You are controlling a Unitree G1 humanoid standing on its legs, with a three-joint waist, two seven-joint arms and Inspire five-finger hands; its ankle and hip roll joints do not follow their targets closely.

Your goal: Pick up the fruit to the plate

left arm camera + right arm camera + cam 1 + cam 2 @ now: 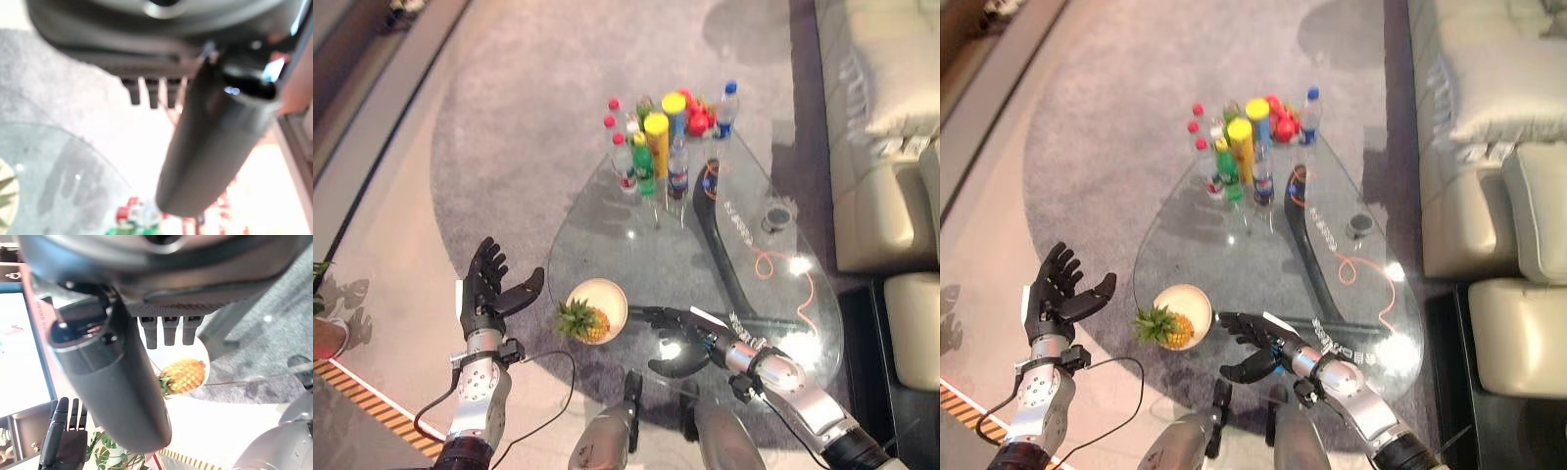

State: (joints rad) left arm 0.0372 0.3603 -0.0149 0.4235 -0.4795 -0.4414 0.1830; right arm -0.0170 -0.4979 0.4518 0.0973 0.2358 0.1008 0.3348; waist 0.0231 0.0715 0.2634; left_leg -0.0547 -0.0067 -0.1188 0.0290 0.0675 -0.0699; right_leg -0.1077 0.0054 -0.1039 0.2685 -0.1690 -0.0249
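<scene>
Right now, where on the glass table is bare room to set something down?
The middle of the table is bare, between the bottles at the far end and the plate holding the pineapple. The far end is crowded; the right hand hangs over the near edge.

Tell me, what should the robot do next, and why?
Probably draw the right hand back from the table. The pineapple already lies on the plate, the right hand is open beside it and holds nothing, and the left hand is open off the glass table.
</scene>
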